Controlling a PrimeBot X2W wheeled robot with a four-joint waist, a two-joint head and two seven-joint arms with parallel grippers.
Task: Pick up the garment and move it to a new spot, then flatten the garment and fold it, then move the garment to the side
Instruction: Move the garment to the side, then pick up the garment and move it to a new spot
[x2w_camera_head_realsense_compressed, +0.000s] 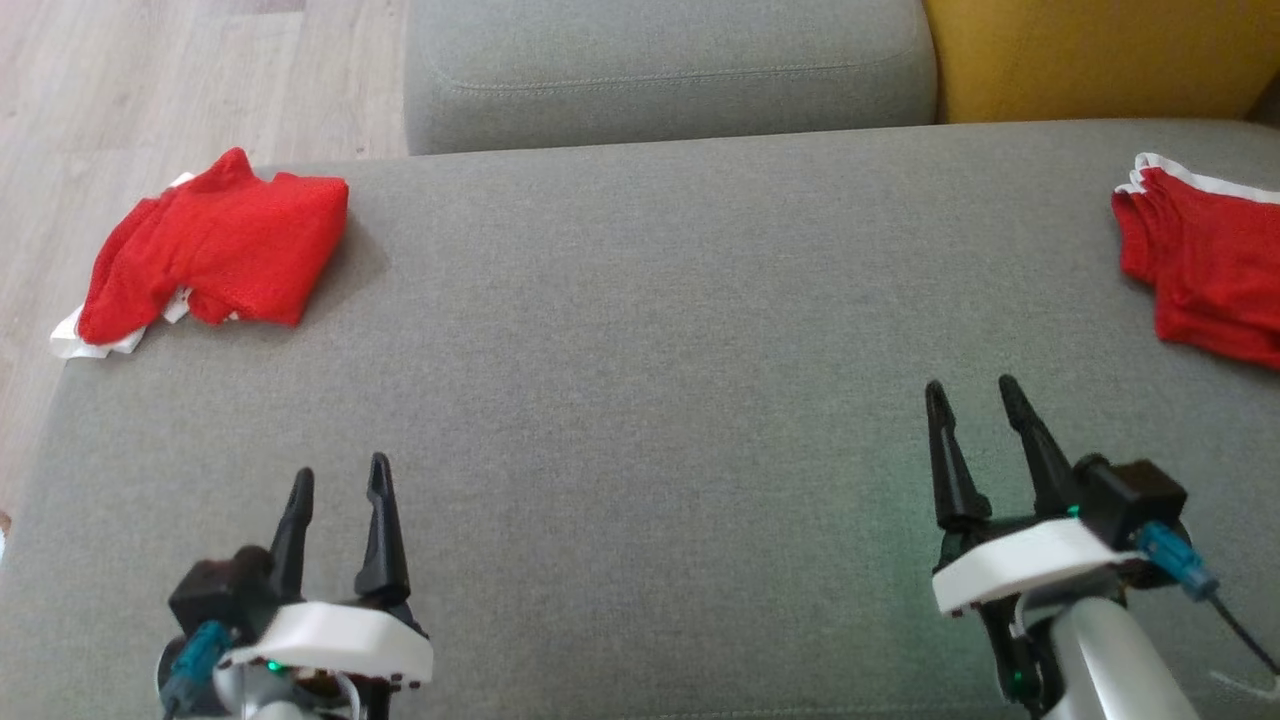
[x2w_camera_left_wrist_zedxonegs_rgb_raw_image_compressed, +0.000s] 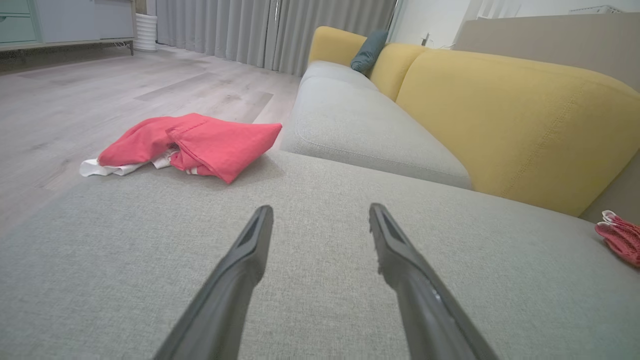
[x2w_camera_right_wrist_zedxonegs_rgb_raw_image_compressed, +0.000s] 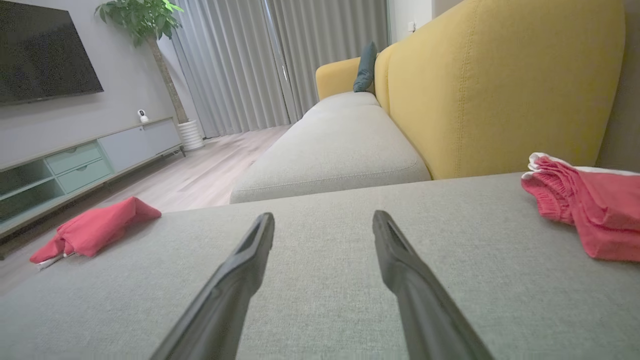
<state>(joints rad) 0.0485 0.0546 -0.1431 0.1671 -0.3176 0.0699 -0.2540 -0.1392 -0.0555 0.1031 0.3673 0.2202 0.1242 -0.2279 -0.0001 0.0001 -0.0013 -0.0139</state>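
The broad grey woven fabric seat (x2w_camera_head_realsense_compressed: 640, 400) spreads across the head view, both arms above its near part. Beyond its far edge lies a second grey upholstered seat cushion (x2w_camera_head_realsense_compressed: 660, 70), and to the right of that rises the mustard-yellow padded backrest (x2w_camera_head_realsense_compressed: 1090, 55). Pale wood-plank flooring (x2w_camera_head_realsense_compressed: 150, 90) shows past the seat's left side. In the right wrist view, long grey pleated curtains (x2w_camera_right_wrist_zedxonegs_rgb_raw_image_compressed: 240, 65) hang at the back of the room, with a low grey-green media cabinet (x2w_camera_right_wrist_zedxonegs_rgb_raw_image_compressed: 85, 160) along the wall to their left.

A red crumpled garment with white trim (x2w_camera_head_realsense_compressed: 215, 250) rests on the seat's far left corner, its white edge reaching the seat's rim. A second red folded garment with a white band (x2w_camera_head_realsense_compressed: 1210, 270) lies at the seat's right edge, partly cut off by the frame. Both are well apart from the arms.

The left gripper (x2w_camera_head_realsense_compressed: 341, 468) hovers at the lower left, its two dark fingers spread and holding nothing. The right gripper (x2w_camera_head_realsense_compressed: 972, 385) sits at the lower right, fingers likewise spread and empty.

A small teal pillow (x2w_camera_right_wrist_zedxonegs_rgb_raw_image_compressed: 367, 67) leans against the yellow backrest far off.
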